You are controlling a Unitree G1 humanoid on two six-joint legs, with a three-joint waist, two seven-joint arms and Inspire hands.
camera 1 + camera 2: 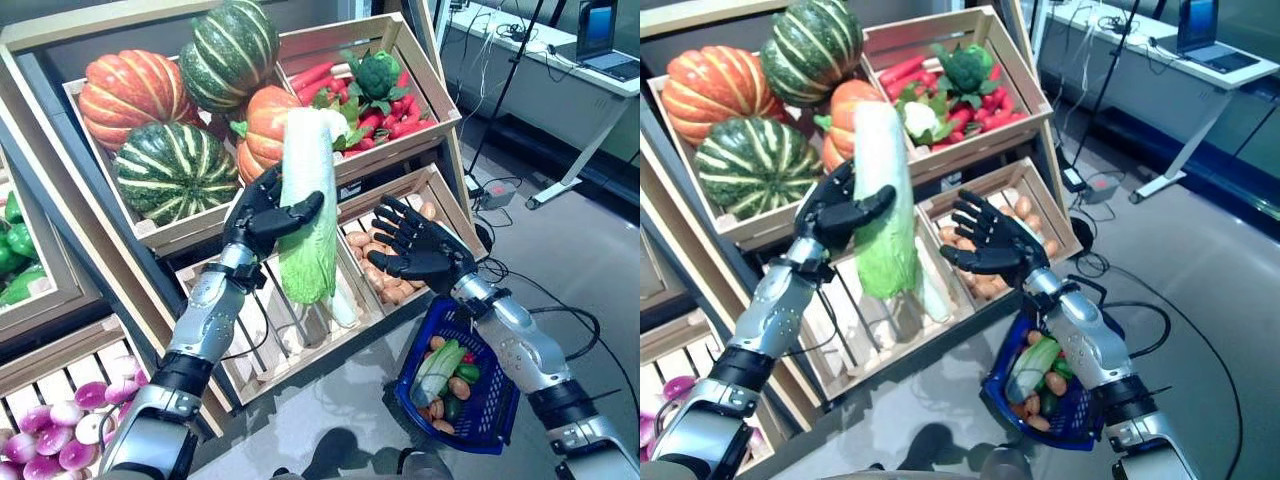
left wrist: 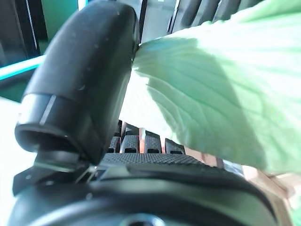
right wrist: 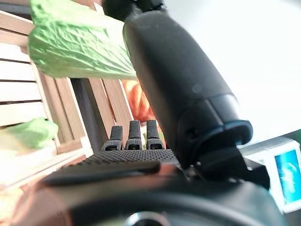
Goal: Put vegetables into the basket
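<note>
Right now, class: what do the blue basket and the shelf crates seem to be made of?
Blue basket: probably moulded plastic, judging by its uniform colour and open lattice walls. Shelf crates: pale unfinished wood, with visible slats and matte grain. The left hand holds a cabbage.

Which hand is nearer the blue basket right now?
Right. The right hand is open just above the blue basket, which stands on the floor; the left hand holds the cabbage up by the crates.

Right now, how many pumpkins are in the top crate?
4: an orange one at the back left, a green striped one stacked on top, another green one in front, and an orange one partly behind the cabbage. More may be hidden.
</note>
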